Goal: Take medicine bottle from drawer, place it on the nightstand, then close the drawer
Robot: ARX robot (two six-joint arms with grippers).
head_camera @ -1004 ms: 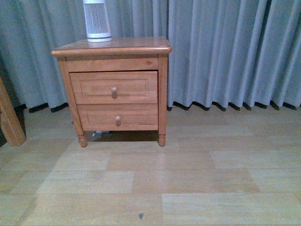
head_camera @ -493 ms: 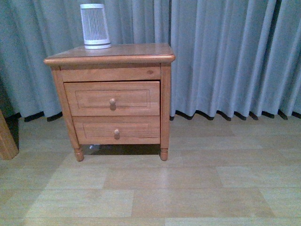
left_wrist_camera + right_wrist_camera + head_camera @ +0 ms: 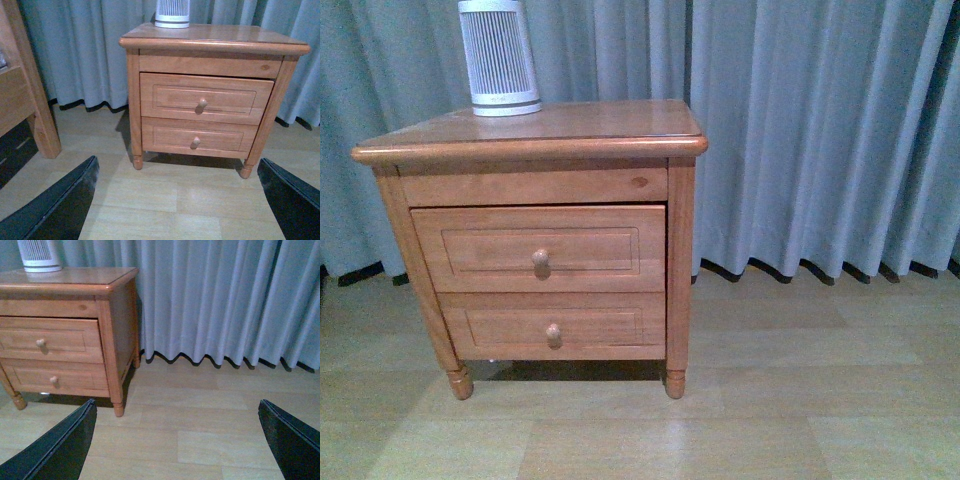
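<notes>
The left tool [image 3: 177, 159] and right tool [image 3: 176, 401] are spread apart, short of the nightstand [image 3: 620, 120]. The medicine bottle is unseen, presumably inside the drawer [image 3: 480, 250], whose small round knob [image 3: 540, 259] could slip from an off-centre pinch.

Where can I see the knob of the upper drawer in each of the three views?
Front view: upper knob, left of centre, mid-height.
Left wrist view: upper knob, above the lower knob.
Right wrist view: upper knob, on the partly cropped drawer.
Shared landmark: white ribbed appliance on the nightstand.
</notes>
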